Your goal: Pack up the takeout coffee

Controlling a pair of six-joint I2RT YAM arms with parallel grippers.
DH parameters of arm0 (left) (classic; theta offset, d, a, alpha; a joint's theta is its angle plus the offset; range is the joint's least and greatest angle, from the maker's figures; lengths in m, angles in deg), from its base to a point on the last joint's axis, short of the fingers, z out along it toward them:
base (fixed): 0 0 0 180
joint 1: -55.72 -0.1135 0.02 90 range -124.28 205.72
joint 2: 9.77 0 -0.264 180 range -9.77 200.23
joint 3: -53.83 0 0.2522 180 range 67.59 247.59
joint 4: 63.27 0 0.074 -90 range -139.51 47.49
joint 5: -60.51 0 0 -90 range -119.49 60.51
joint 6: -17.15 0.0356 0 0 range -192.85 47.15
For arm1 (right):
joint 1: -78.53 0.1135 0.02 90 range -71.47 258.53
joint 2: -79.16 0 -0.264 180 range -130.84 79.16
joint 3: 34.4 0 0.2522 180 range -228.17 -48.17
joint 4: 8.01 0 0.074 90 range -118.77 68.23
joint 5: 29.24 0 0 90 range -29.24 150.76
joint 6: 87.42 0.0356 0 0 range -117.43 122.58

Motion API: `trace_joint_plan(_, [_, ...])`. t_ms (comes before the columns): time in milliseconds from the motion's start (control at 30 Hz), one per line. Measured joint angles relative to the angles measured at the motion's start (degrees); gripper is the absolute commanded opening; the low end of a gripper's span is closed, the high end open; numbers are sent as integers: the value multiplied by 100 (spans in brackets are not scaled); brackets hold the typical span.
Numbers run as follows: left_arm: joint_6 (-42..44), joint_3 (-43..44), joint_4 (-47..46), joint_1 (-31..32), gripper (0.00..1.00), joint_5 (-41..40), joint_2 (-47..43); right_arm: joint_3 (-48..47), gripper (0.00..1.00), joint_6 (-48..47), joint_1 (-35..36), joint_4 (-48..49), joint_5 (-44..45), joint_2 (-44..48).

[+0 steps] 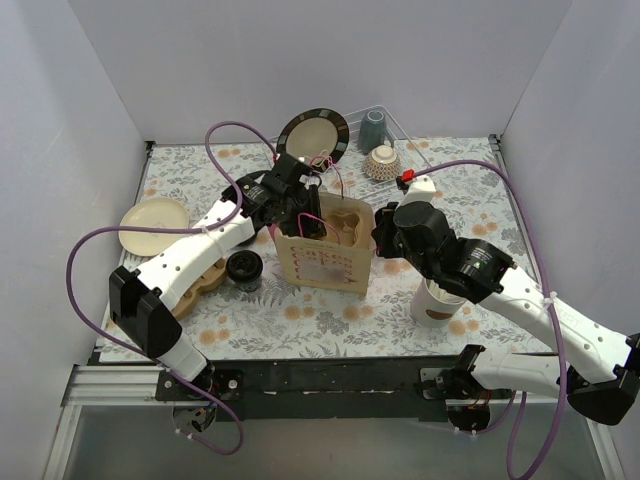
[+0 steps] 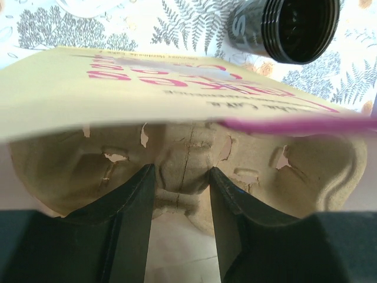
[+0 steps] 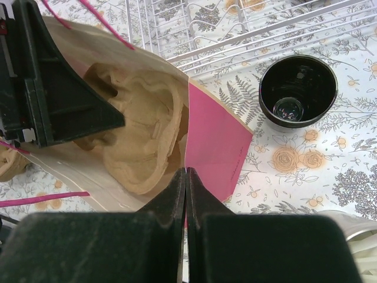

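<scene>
Judged step: seating the carrier in the bag, before any cup goes in.

- Tan paper bag with pink cord handles (image 1: 320, 265) stands upright mid-table. Brown moulded-pulp cup carrier (image 2: 70, 171) sits inside it, wells up and empty.
- Left gripper (image 2: 179, 177) reaches in over the far-left rim, jaws part-way apart and clamped on the cup carrier's centre ridge. Likely reason: the ridge is the stiff spot for steering the carrier level.
- Right gripper (image 3: 186, 172) has its fingers pressed together, pinching the paper bag's right wall at the rim. Judged purpose: hold the mouth wide and steady the bag.
- Takeout coffee: 2 lidless black paper cups, neither packed. Cup 1 (image 1: 244, 268) stands just left of the bag. Cup 2 (image 3: 297, 91) is upright to its right, between the wire rack (image 3: 247, 36) and the white cup (image 3: 362, 236), hidden under the right arm from above.
</scene>
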Motion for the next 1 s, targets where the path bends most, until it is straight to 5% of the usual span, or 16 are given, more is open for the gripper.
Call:
trace_joint_plan(100, [-50, -74, 31, 28, 26, 4, 15, 48, 1, -24, 0, 72, 0, 9])
trace_joint_plan(167, [-94, -68, 44, 48, 43, 4, 42, 111, 1, -24, 0, 122, -13, 37])
trace_joint_plan(200, [-114, -52, 68, 52, 54, 7, 59, 125, 1, -24, 0, 122, -22, 46])
trace_joint_plan(233, [-129, -15, 114, 59, 98, 22, 92, 149, 1, -24, 0, 149, -22, 68])
trace_joint_plan(1000, [-413, 1620, 533, 57, 98, 1049, 219, 240, 1, -153, 0, 258, 31, 341])
